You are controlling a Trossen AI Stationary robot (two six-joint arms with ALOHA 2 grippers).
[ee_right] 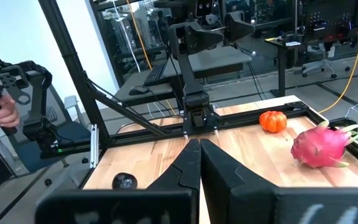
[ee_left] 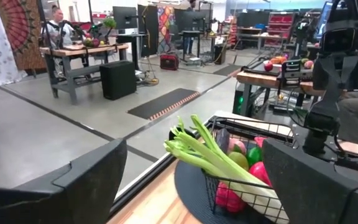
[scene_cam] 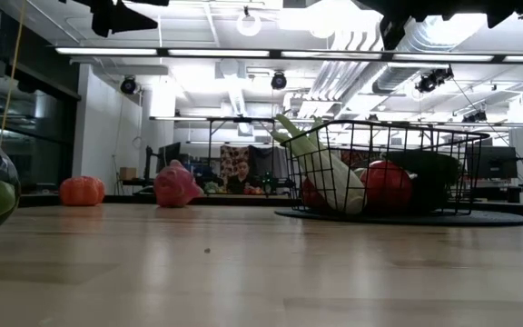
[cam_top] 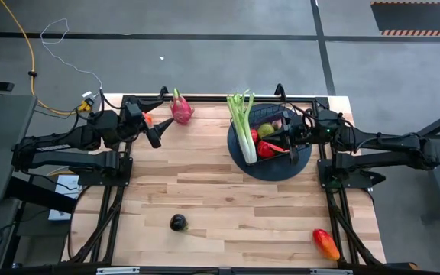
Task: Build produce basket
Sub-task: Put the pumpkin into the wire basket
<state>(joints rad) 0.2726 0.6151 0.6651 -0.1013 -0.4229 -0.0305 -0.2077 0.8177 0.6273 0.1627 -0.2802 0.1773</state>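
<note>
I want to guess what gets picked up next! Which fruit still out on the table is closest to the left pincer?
The small orange round fruit, right beside the left pincer. The pink dragon fruit lies farther along the back edge; the dark fruit and mango are near the front.

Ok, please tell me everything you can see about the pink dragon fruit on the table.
The dragon fruit is bright pink and oval, with scaly skin and thin pale green tips sticking out at one end. It lies on its side on the wooden table near the far edge, outside the basket and to its left. Nothing touches it except the table. A small orange fruit sits apart beside it, toward the left arm.
</note>
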